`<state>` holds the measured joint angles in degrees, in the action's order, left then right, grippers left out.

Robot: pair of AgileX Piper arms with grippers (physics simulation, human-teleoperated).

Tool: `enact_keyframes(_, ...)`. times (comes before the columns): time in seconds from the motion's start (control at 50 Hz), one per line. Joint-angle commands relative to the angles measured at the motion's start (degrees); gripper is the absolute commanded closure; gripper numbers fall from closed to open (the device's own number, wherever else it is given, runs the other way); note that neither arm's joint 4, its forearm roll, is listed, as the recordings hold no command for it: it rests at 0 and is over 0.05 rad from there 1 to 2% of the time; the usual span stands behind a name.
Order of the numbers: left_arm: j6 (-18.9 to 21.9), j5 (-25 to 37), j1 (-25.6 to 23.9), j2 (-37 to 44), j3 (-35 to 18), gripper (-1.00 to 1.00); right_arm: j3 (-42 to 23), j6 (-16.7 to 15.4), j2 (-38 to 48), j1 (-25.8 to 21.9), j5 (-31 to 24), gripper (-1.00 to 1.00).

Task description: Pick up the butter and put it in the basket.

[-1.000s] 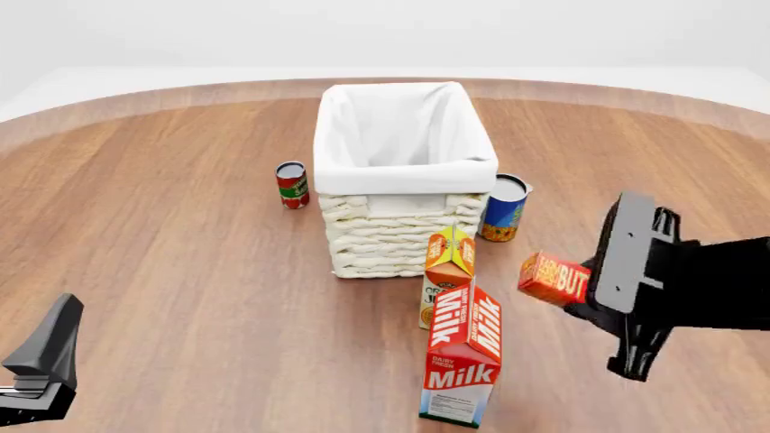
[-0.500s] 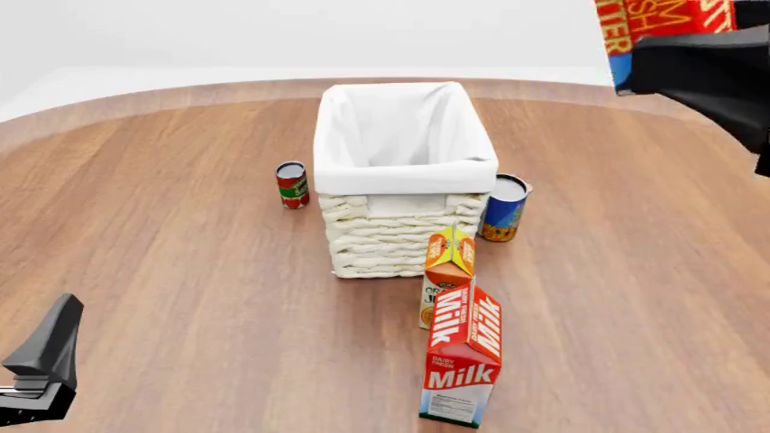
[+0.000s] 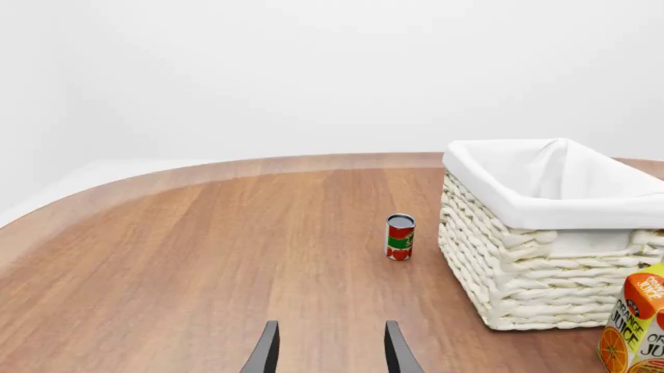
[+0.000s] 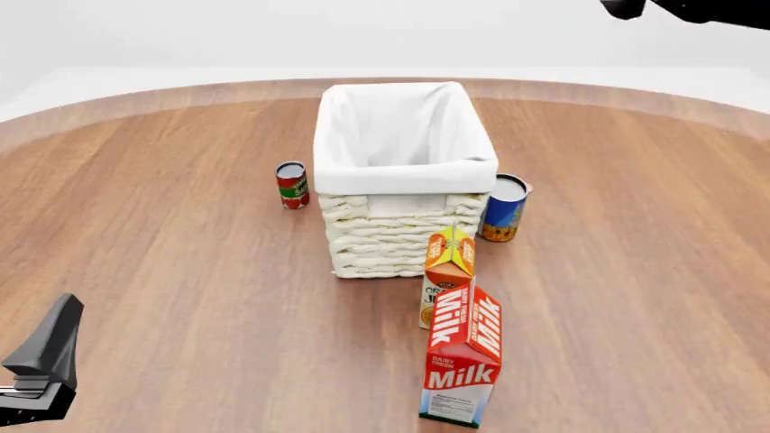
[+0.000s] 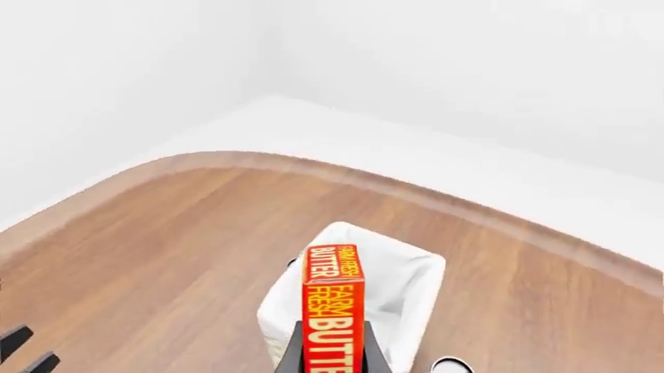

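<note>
Here we grip the butter (image 5: 332,311) between the fingers of our right pincer (image 5: 330,359), high up, to the right of the basket (image 4: 405,176) at the surface's (image 4: 169,253) middle; our left pincer (image 3: 330,353) hangs released near the surface's left near corner.

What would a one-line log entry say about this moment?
right gripper: holds red-orange butter box, high up, to the right of cream wicker basket | left gripper: open, idle | butter: not yet released
</note>
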<state>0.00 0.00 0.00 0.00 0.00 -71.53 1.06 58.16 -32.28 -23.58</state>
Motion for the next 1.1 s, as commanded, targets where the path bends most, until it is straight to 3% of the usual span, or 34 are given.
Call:
enact_keyframes(0.02, 0.0, 0.0, 0.0, 0.0, 0.0, -1.00, -2.7, 11.7, 9.1, 2.4, 6.8, 1.00)
enact_keyframes(0.14, 0.0, 0.0, 0.0, 0.0, 0.0, -1.00, -2.3, 9.9, 13.2, 0.9, 7.4, 1.00)
enact_keyframes(0.3, 0.0, 0.0, 0.0, 0.0, 0.0, -1.00, -3.8, 11.4, 16.6, -0.8, 6.7, 1.00)
enact_keyframes(0.4, 0.0, 0.0, 0.0, 0.0, 0.0, -1.00, -4.1, 10.7, 18.1, -1.6, 6.2, 1.00)
enact_keyframes(0.66, 0.0, 0.0, 0.0, 0.0, 0.0, -1.00, -6.8, 7.3, 21.7, -1.0, 2.7, 1.00)
enact_keyframes(1.1, 0.0, 0.0, 0.0, 0.0, 0.0, -1.00, -8.5, 6.0, 25.7, 0.8, 6.1, 1.00)
